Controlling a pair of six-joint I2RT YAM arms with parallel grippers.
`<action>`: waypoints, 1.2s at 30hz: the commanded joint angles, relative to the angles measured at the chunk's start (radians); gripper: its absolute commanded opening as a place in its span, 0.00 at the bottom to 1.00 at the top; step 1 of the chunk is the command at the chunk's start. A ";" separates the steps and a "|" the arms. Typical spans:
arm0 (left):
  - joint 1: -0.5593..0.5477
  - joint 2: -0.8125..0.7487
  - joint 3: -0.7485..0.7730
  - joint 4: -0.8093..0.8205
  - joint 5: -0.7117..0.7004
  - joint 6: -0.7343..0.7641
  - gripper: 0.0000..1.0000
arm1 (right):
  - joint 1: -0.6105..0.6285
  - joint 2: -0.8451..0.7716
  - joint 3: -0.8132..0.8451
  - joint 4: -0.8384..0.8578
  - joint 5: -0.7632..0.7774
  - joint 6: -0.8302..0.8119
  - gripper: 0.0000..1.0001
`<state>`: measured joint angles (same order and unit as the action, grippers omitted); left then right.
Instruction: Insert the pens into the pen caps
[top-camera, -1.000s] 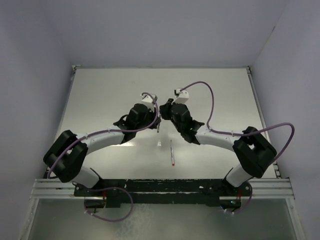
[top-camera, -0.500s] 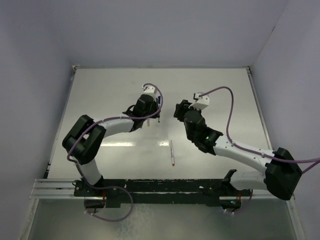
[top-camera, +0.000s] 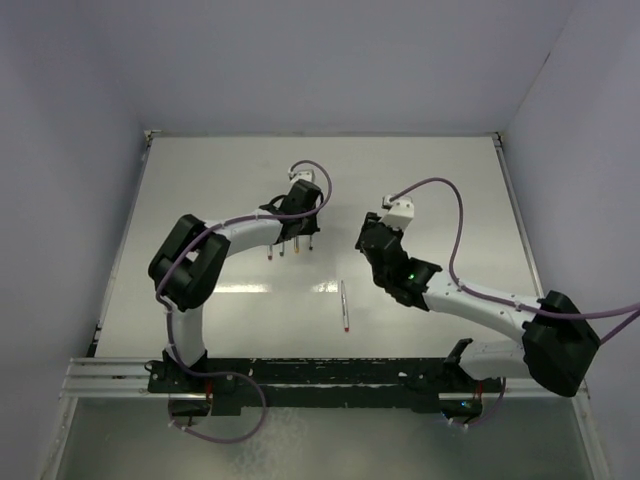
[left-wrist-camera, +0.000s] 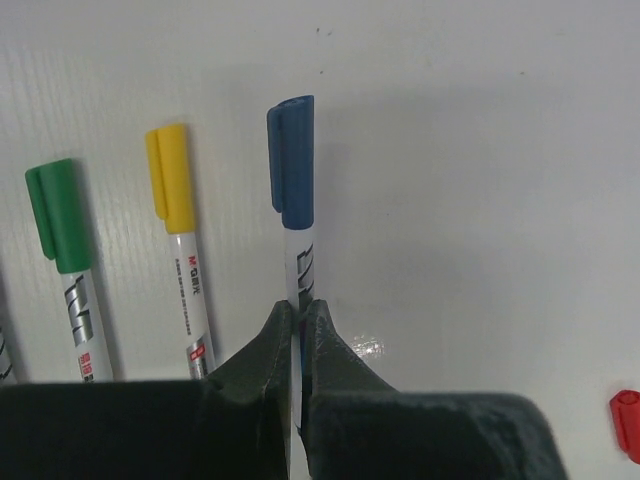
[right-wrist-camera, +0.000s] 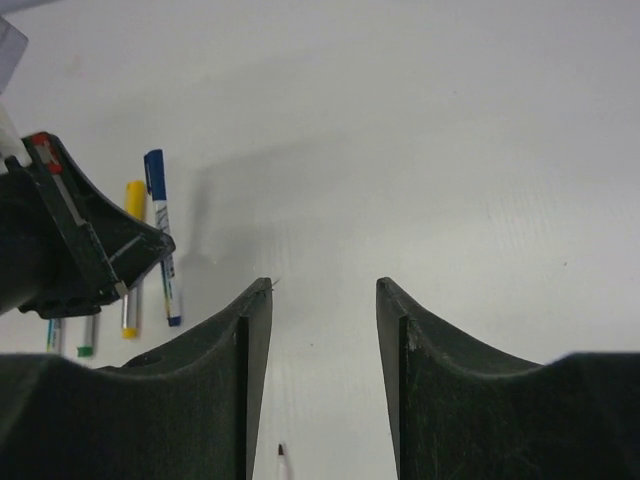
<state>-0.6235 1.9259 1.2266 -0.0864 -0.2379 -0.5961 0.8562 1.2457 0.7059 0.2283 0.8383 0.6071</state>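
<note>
My left gripper (left-wrist-camera: 298, 305) is shut on the white barrel of a pen with a blue cap (left-wrist-camera: 292, 165) on its far end. The pen lies in line with a yellow-capped pen (left-wrist-camera: 175, 200) and a green-capped pen (left-wrist-camera: 60, 215) to its left. A loose red cap (left-wrist-camera: 625, 425) lies at the lower right of the left wrist view. From above, the left gripper (top-camera: 306, 222) is over this row of pens (top-camera: 285, 250). My right gripper (right-wrist-camera: 322, 290) is open and empty, right of the blue-capped pen (right-wrist-camera: 162, 230). An uncapped pen (top-camera: 343, 305) with a red tip lies near the table's middle.
Purple cables loop over both wrists. The right gripper (top-camera: 366, 234) hovers just behind the uncapped pen, whose tip (right-wrist-camera: 283, 455) shows between its fingers. The table's raised rim (top-camera: 140, 200) runs along the left, and the black base rail (top-camera: 320, 375) lies at the near edge.
The two grippers were together at the centre. The right gripper has opened and drawn off to the right. The left arm has swung back-left with the blue-capped pen to the row of pens.
</note>
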 joint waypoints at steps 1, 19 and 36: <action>0.007 0.010 0.040 -0.092 -0.040 -0.041 0.00 | -0.007 0.052 0.047 -0.083 -0.055 0.022 0.47; 0.007 -0.017 0.012 -0.102 -0.013 -0.061 0.15 | -0.004 0.282 0.084 -0.177 -0.436 -0.025 0.40; 0.007 -0.041 0.018 -0.100 0.002 -0.057 0.43 | 0.098 0.311 0.037 -0.215 -0.494 0.060 0.40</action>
<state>-0.6224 1.9324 1.2289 -0.2039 -0.2401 -0.6445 0.9199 1.5494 0.7559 0.0463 0.3462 0.6250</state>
